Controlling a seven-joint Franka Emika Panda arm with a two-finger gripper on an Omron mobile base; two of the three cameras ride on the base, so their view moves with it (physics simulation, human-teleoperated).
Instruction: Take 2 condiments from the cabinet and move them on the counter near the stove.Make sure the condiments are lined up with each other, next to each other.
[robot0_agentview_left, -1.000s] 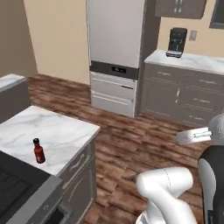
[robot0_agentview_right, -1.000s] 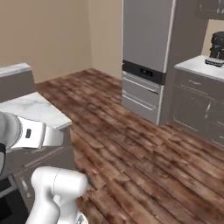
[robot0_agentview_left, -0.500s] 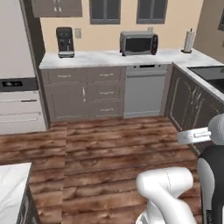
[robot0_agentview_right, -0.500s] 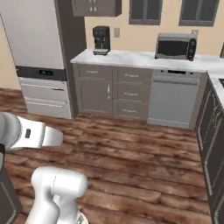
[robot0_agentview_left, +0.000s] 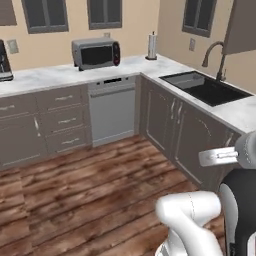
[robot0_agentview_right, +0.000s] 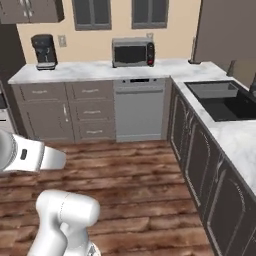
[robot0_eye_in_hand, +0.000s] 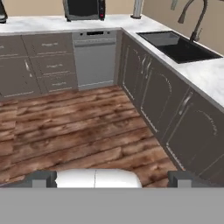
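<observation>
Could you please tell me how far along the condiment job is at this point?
Done: this cannot be judged here, since the views face the sink and the microwave. In hand: nothing; the hand is open and empty above the wooden floor. Left: at least fetching a condiment from the cabinet and lining it up on the counter by the stove.

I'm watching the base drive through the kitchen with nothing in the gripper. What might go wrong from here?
1. The open gripper holds nothing, and no condiment bottle is in sight, so the search may drag on.
2. The base cabinets under the sink stand close on the right; the folded arm might clip them in a turn.
3. The faucet juts over the counter and could snag a reaching arm.
</observation>
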